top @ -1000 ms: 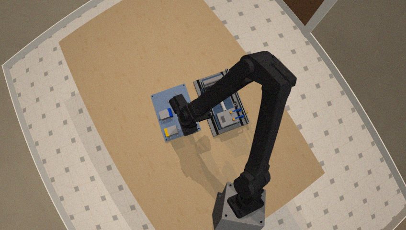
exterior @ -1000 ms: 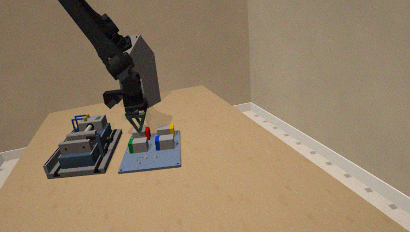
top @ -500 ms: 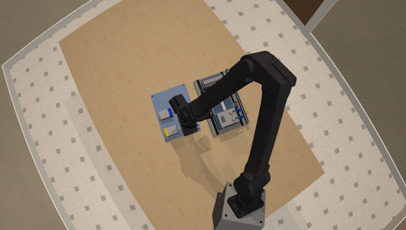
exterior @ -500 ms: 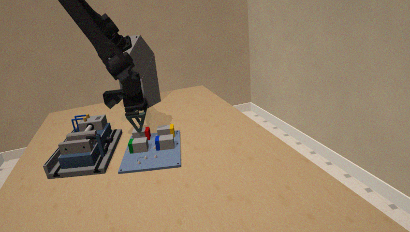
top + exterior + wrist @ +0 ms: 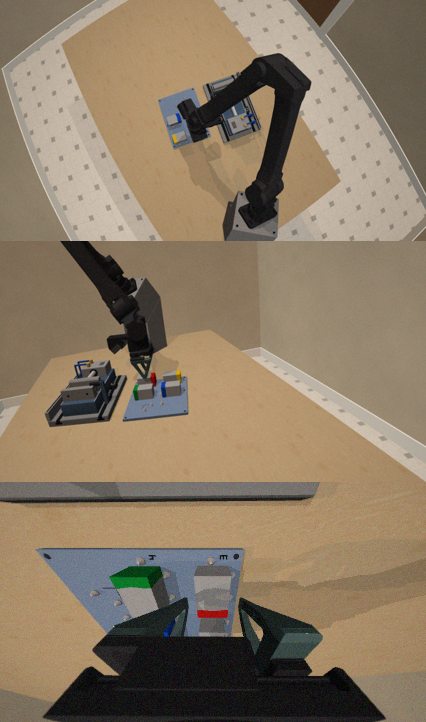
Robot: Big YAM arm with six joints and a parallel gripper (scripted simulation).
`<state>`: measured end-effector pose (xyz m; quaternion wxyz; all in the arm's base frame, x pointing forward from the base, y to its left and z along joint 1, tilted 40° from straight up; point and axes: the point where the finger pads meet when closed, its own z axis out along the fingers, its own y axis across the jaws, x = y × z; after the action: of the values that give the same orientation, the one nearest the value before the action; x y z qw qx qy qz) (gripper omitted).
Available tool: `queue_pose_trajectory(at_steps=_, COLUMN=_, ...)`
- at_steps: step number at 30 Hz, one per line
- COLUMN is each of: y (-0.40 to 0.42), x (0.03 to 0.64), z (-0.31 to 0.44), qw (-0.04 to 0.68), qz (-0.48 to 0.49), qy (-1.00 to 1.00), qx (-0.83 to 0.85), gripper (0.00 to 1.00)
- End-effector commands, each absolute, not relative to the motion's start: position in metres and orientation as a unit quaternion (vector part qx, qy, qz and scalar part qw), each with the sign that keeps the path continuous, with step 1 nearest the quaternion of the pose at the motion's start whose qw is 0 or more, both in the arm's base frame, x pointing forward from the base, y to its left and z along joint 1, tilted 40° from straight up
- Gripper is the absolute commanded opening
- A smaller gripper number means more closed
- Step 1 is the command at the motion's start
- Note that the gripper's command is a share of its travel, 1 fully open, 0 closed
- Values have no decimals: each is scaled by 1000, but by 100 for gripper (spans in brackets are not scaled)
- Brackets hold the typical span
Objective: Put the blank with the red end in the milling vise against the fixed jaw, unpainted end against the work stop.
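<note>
The blank with the red end [image 5: 152,379] [image 5: 212,587] lies on the blue plate [image 5: 170,103] [image 5: 173,409] [image 5: 67,558]. Its red end points away from the vise in the exterior view. My gripper [image 5: 145,377] [image 5: 213,602] is open, pointing down, one fingertip on either side of this blank in the wrist view. Its tips look close to the blank's top; their exact height is unclear. The arm hides both in the top view. The vise [image 5: 239,123] [image 5: 79,407] stands beside the plate. Its fixed jaw [image 5: 77,393] and dark work stop [image 5: 95,383] show; the low bars along its base show too.
The green-ended blank [image 5: 145,391] [image 5: 140,602] lies beside the red-ended one. The blue-ended blank [image 5: 173,120] [image 5: 173,388] and yellow-ended blank [image 5: 181,136] [image 5: 170,376] lie on the plate's other side. Small pegs stand around the blanks. Blue hoses [image 5: 250,122] [image 5: 78,369] rise from the vise's far block.
</note>
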<state>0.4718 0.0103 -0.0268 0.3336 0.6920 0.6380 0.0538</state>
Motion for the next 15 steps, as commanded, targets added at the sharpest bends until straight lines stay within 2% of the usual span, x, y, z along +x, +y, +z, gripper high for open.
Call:
queue_pose_trajectory(at_steps=1, y=6, x=477, z=-28, qw=336, qz=57, qy=635, qx=693, gripper=64)
queue_pose_trajectory(at_steps=15, y=6, x=481, z=-25, qw=338, qz=60, qy=633, qx=694, gripper=64)
